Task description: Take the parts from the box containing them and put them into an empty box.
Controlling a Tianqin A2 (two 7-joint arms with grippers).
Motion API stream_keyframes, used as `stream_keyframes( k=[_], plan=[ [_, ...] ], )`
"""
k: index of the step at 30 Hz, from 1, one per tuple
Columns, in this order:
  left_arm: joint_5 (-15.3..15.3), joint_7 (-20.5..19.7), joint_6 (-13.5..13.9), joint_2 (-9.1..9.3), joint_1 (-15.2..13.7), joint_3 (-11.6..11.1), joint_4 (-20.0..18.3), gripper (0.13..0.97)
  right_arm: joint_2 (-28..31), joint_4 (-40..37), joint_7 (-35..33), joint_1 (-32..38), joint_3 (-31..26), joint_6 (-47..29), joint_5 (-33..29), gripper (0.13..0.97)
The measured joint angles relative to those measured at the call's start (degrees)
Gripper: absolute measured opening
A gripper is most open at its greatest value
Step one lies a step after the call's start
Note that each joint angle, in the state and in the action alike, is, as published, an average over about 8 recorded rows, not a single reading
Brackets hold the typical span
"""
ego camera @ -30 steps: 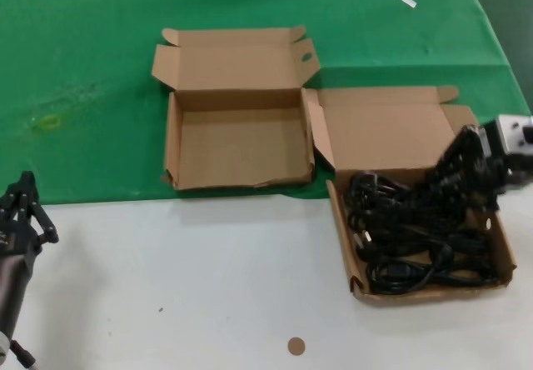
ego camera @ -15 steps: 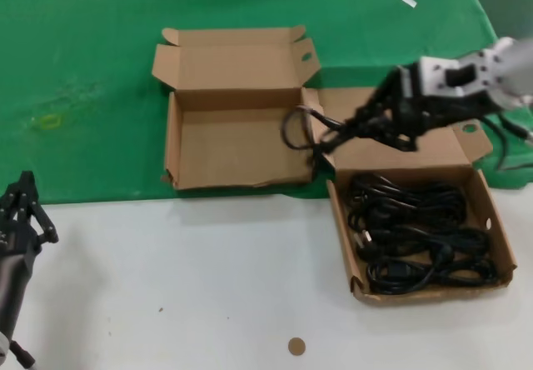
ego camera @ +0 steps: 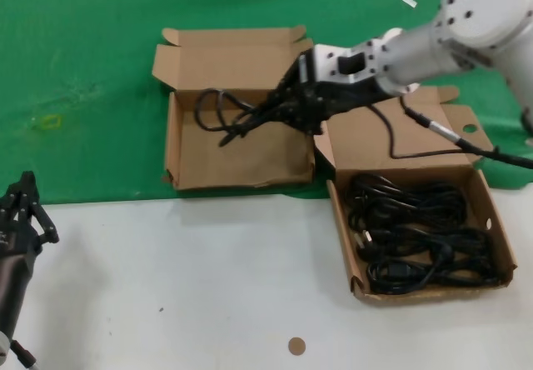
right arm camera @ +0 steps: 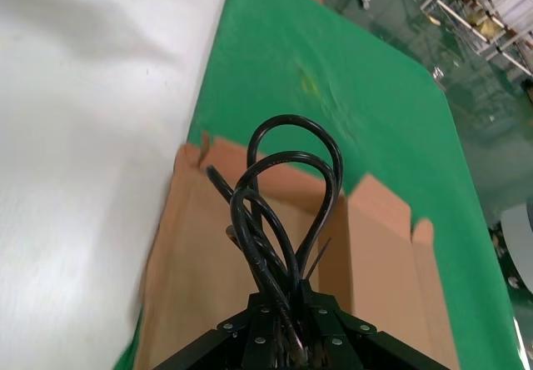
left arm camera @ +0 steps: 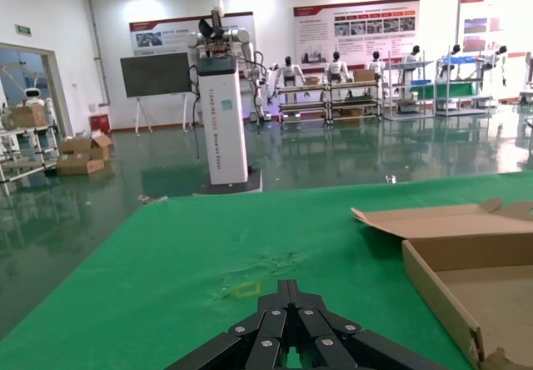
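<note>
My right gripper (ego camera: pixel 275 107) is shut on a looped black power cord (ego camera: pixel 218 110) and holds it above the empty box (ego camera: pixel 179 149), the cardboard box on the left with a ragged front wall. In the right wrist view the cord's loops (right arm camera: pixel 287 195) stick out past my right gripper (right arm camera: pixel 293 303) over the box floor (right arm camera: pixel 191 278). The box containing the cords (ego camera: pixel 500 245) sits to the right with a pile of black cords (ego camera: pixel 416 237) in it. My left gripper (ego camera: pixel 23 207) is shut and parked at the near left; it also shows in the left wrist view (left arm camera: pixel 288 291).
Green cloth (ego camera: pixel 83 70) covers the far half of the table, white surface (ego camera: pixel 191 287) the near half. A small brown disc (ego camera: pixel 296 346) lies near the front edge. The right arm's cable (ego camera: pixel 433 137) crosses the right box's lid.
My right gripper lifted a cord out of the right box and carried it left, from over the right box to over the left box. The left arm has not moved.
</note>
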Motion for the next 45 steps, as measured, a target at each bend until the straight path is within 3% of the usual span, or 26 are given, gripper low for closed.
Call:
stream_keyframes(
  k=[10,25,33,37,45],
  plan=[
    [0.00,0.00,0.00,0.00,0.00,0.00,0.00,0.144,-5.94,-8.45,-3.54,1.80,-0.65,2.71,0.72,0.180],
    [0.00,0.00,0.00,0.00,0.00,0.00,0.00,0.144,-7.02,-14.27,-4.98,3.46,-1.05,4.72,0.12,0.191],
    [0.00,0.00,0.00,0.00,0.00,0.00,0.00,0.144,-7.34,-15.38,-5.58,3.91,-0.87,5.25,0.31,0.269],
    [0.00,0.00,0.00,0.00,0.00,0.00,0.00,0.144,-7.29,-15.13,-5.39,3.92,-0.72,5.73,0.34,0.269],
    [0.00,0.00,0.00,0.00,0.00,0.00,0.00,0.144,-6.91,-13.75,-4.30,3.49,-0.44,6.30,0.38,0.418]
  ],
)
